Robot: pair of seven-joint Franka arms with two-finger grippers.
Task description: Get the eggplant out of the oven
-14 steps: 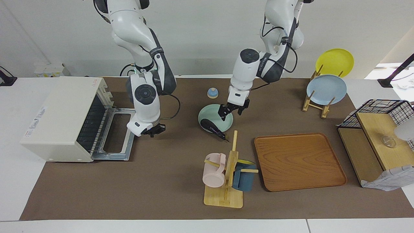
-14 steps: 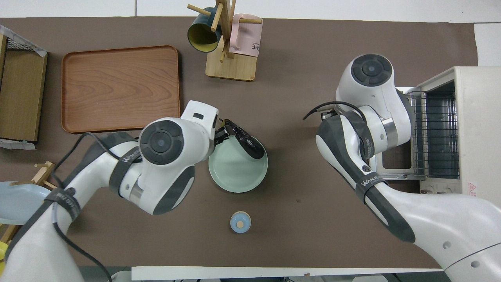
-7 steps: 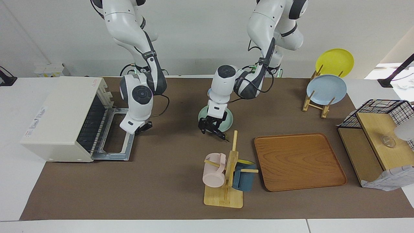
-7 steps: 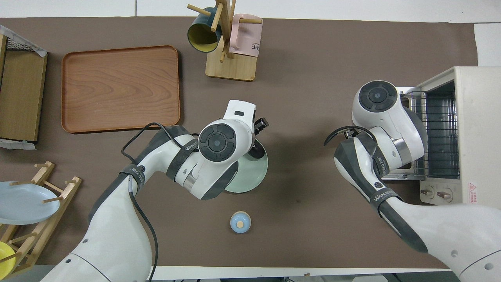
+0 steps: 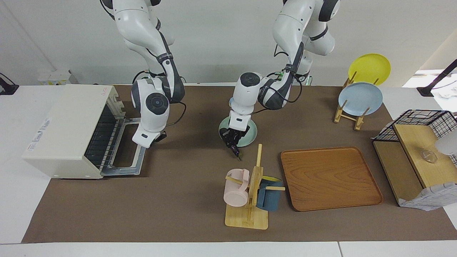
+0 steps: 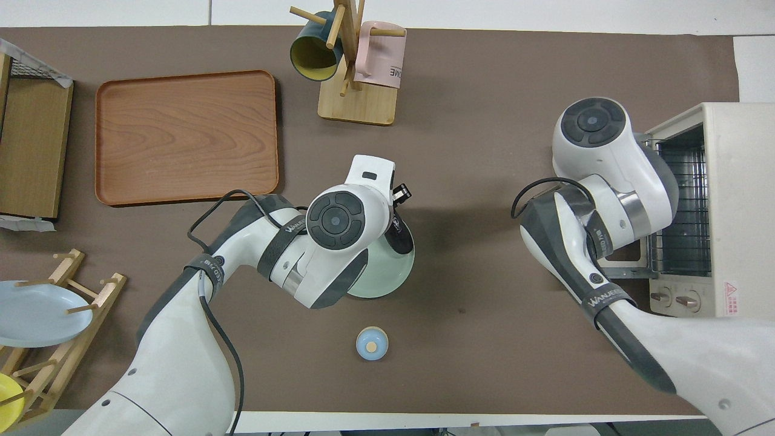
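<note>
The left gripper [image 5: 232, 143] has its fingers clenched on the slender dark purple eggplant [image 5: 236, 149], tilted at the pale green bowl's [image 5: 250, 137] rim, well apart from the cream-white toaster oven [image 5: 68, 132]. It should lift steadily. The right gripper [image 5: 159, 137], clenched on nothing, moves by the oven's open door.

Left gripper [image 5: 232, 141] moved from over the bowl [image 5: 250, 136] to its rim farther from the robots and closed on the eggplant [image 5: 235, 150]. Right gripper [image 5: 159, 137] shifted toward the oven [image 5: 68, 130] door.
</note>
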